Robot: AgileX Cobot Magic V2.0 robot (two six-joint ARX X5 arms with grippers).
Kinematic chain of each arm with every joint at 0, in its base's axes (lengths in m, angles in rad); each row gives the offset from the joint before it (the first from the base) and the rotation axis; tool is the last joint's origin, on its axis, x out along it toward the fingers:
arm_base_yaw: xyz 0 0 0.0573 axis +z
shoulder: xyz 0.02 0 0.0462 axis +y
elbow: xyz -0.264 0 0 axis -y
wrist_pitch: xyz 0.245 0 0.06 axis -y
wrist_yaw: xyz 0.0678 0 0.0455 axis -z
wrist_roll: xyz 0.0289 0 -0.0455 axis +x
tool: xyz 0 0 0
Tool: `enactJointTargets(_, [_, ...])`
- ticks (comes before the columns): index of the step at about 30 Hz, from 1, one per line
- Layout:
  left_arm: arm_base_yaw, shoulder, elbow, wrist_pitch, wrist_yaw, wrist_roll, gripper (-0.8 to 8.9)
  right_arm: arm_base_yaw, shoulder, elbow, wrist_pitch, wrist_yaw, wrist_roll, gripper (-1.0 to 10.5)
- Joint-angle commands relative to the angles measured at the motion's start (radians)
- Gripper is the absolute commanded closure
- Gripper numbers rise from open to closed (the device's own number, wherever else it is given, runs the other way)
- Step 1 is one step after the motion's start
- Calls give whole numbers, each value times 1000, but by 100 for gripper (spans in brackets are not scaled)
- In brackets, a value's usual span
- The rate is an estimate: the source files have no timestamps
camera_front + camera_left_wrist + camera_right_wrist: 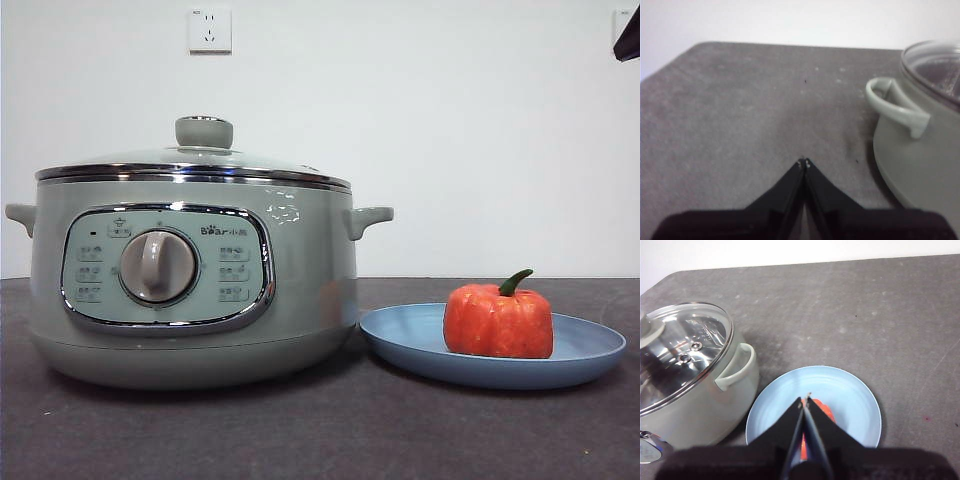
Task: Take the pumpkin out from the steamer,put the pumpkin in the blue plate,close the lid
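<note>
The pumpkin [498, 320], orange-red with a curved green stem, is seen resting upright on the blue plate [590, 352], which lies flat on the dark grey table [300, 430]. The plate is placed just beside the steamer [190, 290], its rim close to the pot's base; whether they touch cannot be told. The steamer, pale green with a chrome-framed panel and central dial, is covered by the glass lid [200, 160], which is seated level on the rim with its green knob on top.

The left gripper [804, 162] is held above bare table near one side handle of the steamer, its jaws pressed together at the tips with nothing between them. The right gripper [805, 399] is held above the blue plate, over the pumpkin, of which only a strip of orange is seen past the jaws; these jaws are likewise brought together and empty. A wall socket [209, 30] is seen on the white wall behind the steamer.
</note>
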Motion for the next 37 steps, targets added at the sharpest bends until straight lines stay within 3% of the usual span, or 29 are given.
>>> enactJointTargets(1, [4, -26, -12, -3, 0, -27, 816, 0, -1, -8, 2, 4, 8, 946])
enactJointTargets(30, [3, -40, -12, -42, -2, -29, 816, 0, -2, -8, -19, 7, 8, 946])
enactJointTargets(32, [3, -40, -12, -42, -2, -29, 817, 0, -2, -8, -8, 54, -81, 946])
enactJointTargets(35, [3, -40, -12, -42, -2, -29, 817, 0, -2, -8, -23, 105, -158, 946])
enactJointTargets(37, [3, -40, -12, -42, -2, -29, 817, -4, -10, -17, -15, 106, -219, 946])
